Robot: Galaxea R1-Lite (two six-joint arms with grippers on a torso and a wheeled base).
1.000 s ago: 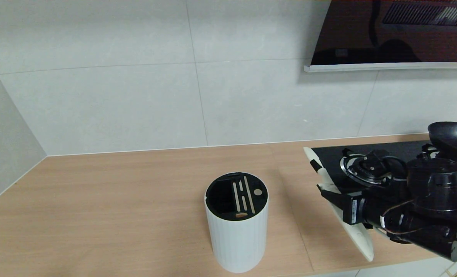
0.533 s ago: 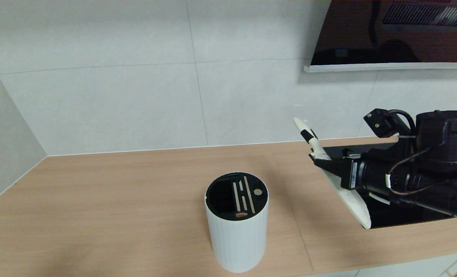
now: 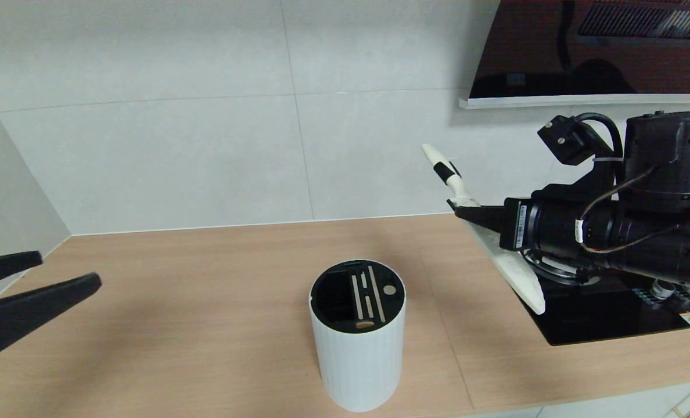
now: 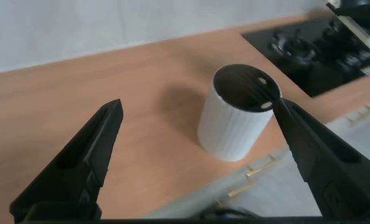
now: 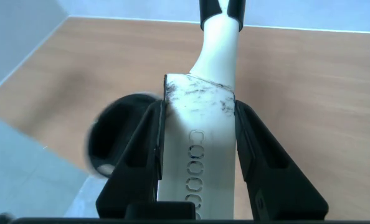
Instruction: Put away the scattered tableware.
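While the right hand [image 3: 466, 209] clamps the white knife [image 3: 513, 270] above the bench [image 3: 176, 302], blade tip slanting down, the slotted holder [image 3: 358, 342] stands lower to its left; the left hand [image 3: 69, 270] hovers beyond, spread open.

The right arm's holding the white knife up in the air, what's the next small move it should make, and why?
Probably swing the right gripper toward the white holder and begin tipping the knife blade-down. The knife is clamped at a slant in the air near the stove, off to the holder's side, and the holder's slotted top is uncovered.
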